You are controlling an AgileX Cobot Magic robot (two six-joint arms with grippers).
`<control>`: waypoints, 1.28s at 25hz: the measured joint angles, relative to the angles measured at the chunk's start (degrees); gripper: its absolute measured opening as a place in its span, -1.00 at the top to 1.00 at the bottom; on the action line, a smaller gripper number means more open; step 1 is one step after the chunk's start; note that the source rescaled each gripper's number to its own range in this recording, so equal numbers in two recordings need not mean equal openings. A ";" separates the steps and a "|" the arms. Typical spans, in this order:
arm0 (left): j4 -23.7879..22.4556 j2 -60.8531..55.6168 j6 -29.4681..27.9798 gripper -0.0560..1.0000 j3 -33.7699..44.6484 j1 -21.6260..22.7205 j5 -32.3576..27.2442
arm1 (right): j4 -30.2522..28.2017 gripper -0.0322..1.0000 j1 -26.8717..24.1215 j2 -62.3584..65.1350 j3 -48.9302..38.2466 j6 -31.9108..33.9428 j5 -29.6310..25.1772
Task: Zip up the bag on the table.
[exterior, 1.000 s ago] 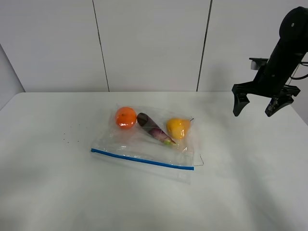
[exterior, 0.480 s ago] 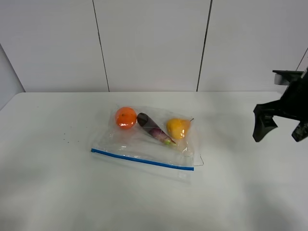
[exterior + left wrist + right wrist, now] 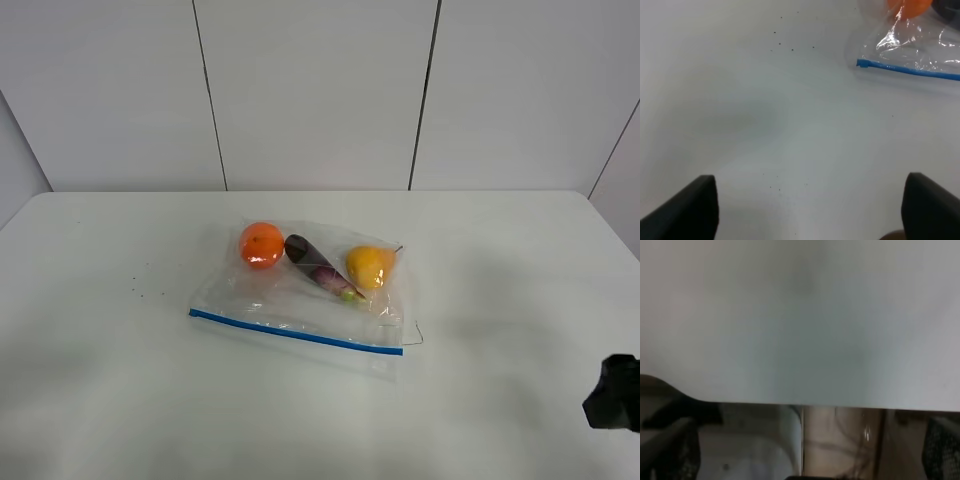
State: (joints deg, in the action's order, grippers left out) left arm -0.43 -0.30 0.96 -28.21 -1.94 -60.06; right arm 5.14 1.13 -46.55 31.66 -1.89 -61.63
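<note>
The clear bag (image 3: 300,300) lies flat in the middle of the white table (image 3: 120,380), holding an orange, a purple vegetable and a yellow pear. Its blue zipper strip (image 3: 296,332) runs along the near edge. In the left wrist view, one end of that strip (image 3: 910,71) shows far ahead of my left gripper (image 3: 810,207), which is open with nothing between its fingers. My right gripper (image 3: 805,450) is also open and empty, hanging past the table's edge. Only a dark part of it (image 3: 612,395) shows at the lower right of the high view.
Small dark specks (image 3: 140,290) dot the table left of the bag. A panelled white wall (image 3: 320,90) stands behind the table. The right wrist view is blurred and shows the table's edge (image 3: 800,404) with the floor below it.
The right arm has moved level from the far right to the near right corner, nearly out of the high view. The bag has not moved.
</note>
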 joint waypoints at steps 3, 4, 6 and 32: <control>0.00 0.00 0.00 -1.00 0.00 0.00 0.00 | -1.43 -1.00 0.00 11.19 -2.87 0.79 1.79; 0.00 0.00 0.00 -1.00 0.00 0.00 0.00 | -1.74 -1.00 0.00 14.89 -3.09 0.99 2.16; 0.00 0.00 -0.04 -1.00 0.00 0.00 0.00 | -2.25 -1.00 0.00 21.14 -3.29 1.05 2.75; -0.02 0.00 -0.31 -1.00 0.00 0.00 0.00 | -3.64 -1.00 0.00 46.72 -3.66 2.45 2.75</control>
State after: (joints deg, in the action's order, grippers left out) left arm -0.45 -0.30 0.65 -28.21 -1.94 -60.06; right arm 1.50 1.13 0.16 28.01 0.56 -58.89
